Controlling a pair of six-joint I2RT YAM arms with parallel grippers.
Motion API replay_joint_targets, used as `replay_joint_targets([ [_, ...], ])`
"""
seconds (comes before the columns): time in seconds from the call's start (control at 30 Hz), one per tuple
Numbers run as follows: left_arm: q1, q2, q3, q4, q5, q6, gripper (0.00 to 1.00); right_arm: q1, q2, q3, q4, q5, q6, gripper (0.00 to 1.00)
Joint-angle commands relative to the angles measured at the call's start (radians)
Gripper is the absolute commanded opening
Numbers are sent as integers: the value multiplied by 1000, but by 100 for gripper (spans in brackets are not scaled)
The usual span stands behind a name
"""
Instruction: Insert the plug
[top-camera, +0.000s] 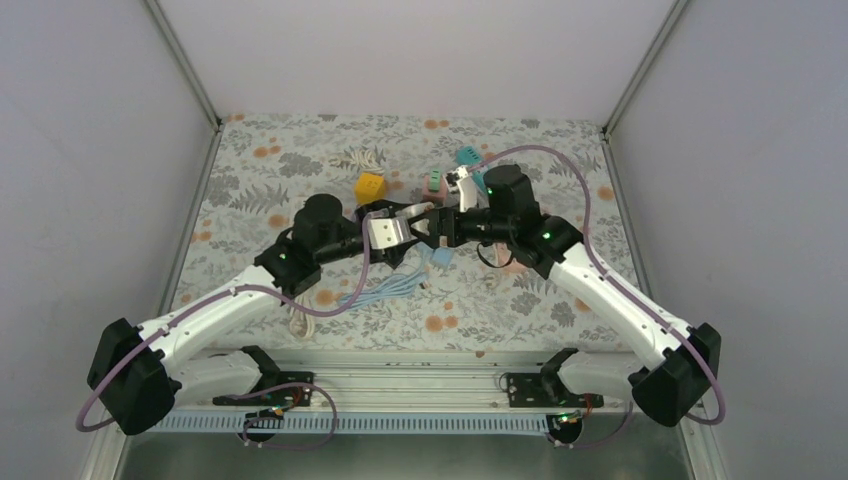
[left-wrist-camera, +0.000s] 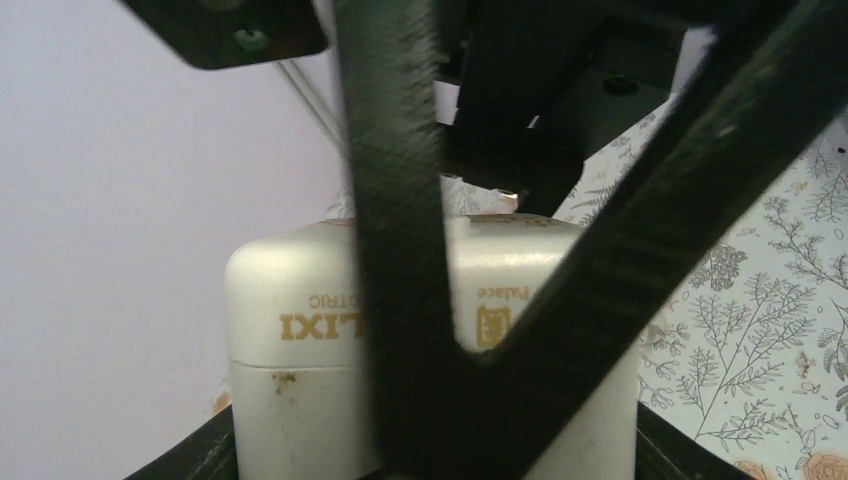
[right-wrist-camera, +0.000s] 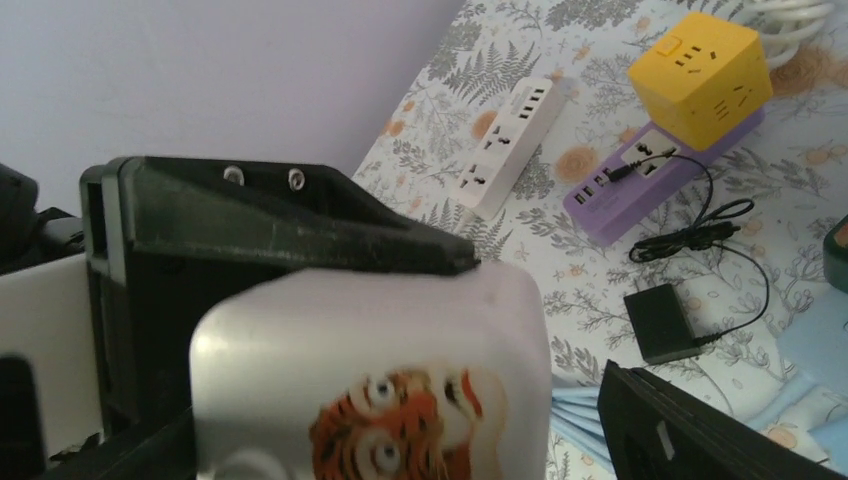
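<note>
Mid-counter (top-camera: 300, 140), lifted off the floral surface: left tool (top-camera: 402, 226) and right tool (top-camera: 433, 222) meet nose to nose, with the white adapter (top-camera: 383, 232) between them. The top view gives only a pale block there, no detail. Left wrist view: the adapter is clamped between the left tool's pads (left-wrist-camera: 200, 455) at the bottom corners, so the left tool is gripping it. The right tool's black fingers (left-wrist-camera: 395, 250) cross in a V in front and hide the middle of the face. Right wrist view: another face, printed with a tiger's head. The right tool is spread wide around the block with a clear gap on one side, not closed on it. The left tool's black body blocks what lies behind. The same view shows, on the counter, a yellow cube socket (right-wrist-camera: 700, 80) touching a purple power strip (right-wrist-camera: 660, 190), a white power strip (right-wrist-camera: 510, 145) near them, and a small black charger (right-wrist-camera: 660, 322) whose thin lead (right-wrist-camera: 715, 225) reaches the purple strip. Legible, in gold: "LIXI", "TRIC", "Palace" beside a small seal; the rest is covered.
</note>
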Motion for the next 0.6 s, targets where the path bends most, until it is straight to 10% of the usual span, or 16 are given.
replay_joint_targets([
  [0.0,-18,-9,25,13,4,36,43,22,37,56,-19,54,18,84],
  [0.2,-25,-9,22,14,-15,19,56,28,37,55,-12,48,36,34],
  [0.27,-25,-6,22,13,-25,11,97,28,22,56,-26,101,42,30],
  [0.57,-22,-64,-20,101,-190,-202,100,-34,5,46,-200,393,-68,30],
])
